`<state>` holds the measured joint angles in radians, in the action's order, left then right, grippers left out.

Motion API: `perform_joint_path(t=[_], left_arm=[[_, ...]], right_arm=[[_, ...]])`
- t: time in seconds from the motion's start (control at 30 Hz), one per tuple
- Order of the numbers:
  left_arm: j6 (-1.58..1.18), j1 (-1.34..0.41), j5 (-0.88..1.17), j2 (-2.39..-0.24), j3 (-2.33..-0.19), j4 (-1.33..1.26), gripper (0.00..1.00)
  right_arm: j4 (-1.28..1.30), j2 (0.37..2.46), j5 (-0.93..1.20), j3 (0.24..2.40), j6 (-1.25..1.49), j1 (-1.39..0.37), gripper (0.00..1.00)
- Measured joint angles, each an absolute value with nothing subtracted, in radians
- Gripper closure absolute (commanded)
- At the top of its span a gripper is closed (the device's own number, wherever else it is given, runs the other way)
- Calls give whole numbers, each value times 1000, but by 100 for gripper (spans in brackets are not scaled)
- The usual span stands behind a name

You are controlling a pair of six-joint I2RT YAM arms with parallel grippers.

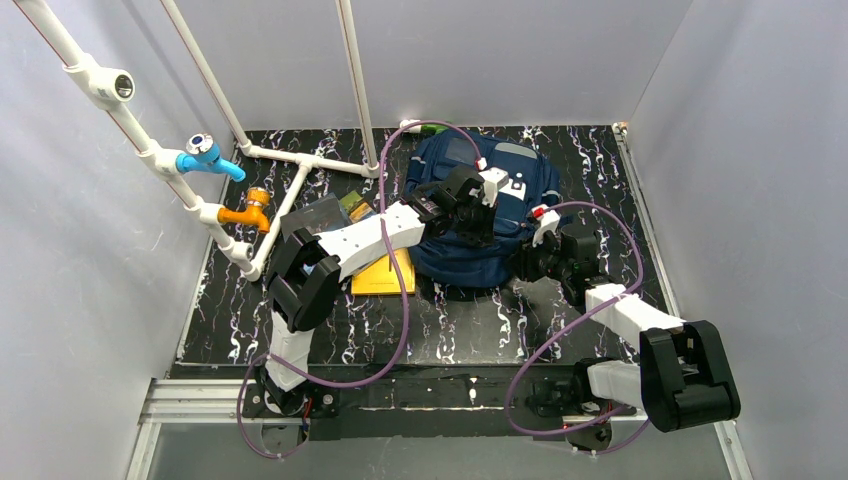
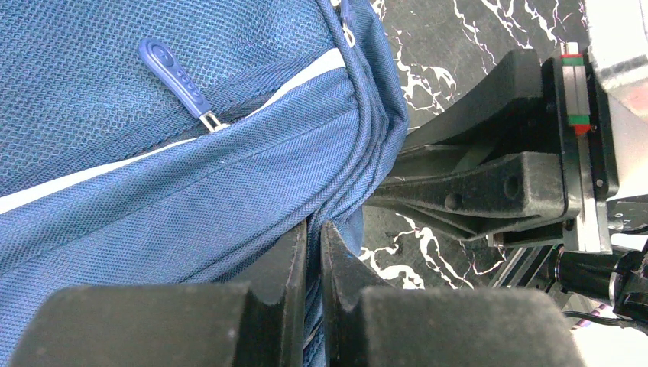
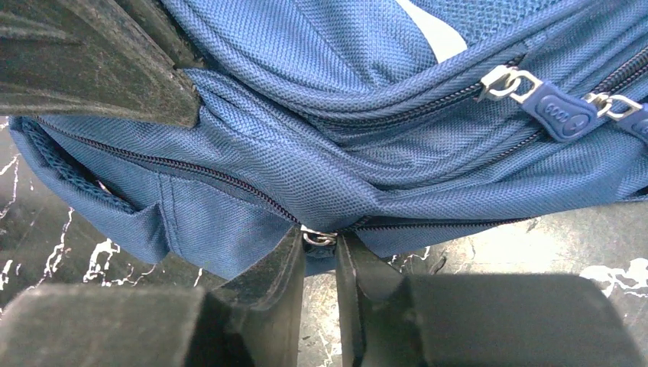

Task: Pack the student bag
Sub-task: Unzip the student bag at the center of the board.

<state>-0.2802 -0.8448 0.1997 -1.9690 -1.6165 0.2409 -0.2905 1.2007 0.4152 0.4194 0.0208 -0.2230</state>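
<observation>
Two grippers are working on the bag (image 1: 450, 160), which is lying at the back middle of the table (image 1: 470, 330). On the left, the left gripper (image 2: 313, 229) is holding its jaws almost fully together and is pinching a fold of the bag's fabric, at the edge below a white stripe. On the right, the right gripper (image 3: 319, 245) is holding its jaws narrow, and the small metal zip pull (image 3: 319, 238) is sitting between them, apparently pinched. I am judging that the step is opening this lower zip. To do it well, the left gripper should be acting as an anchor and be stretching the fabric away, while the right one should be drawing the pull along the line of the teeth, not upward. The pull is tiny and may be slipping out, and the creased fabric above it may be jamming the slider. As for containers, a flat yellow item (image 1: 385, 275) is lying on the table just beside the bag's left side, outside it. One zip that is showing is partly open, but I cannot tell what the bag is holding inside.
</observation>
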Motion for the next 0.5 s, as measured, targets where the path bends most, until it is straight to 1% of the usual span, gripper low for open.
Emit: perform_joint_path(t=[0.13, 0.23, 0.5], left_arm=[[-280, -845, 200, -1969, -1617, 241, 100], [-280, -845, 200, -1969, -1617, 243, 100], [-286, -842, 206, -1969, -1625, 246, 100]], right_arm=[[-287, 1199, 419, 419, 26, -223, 92], [-279, 1194, 420, 419, 33, -222, 99], [-128, 1175, 371, 487, 84, -238, 99]])
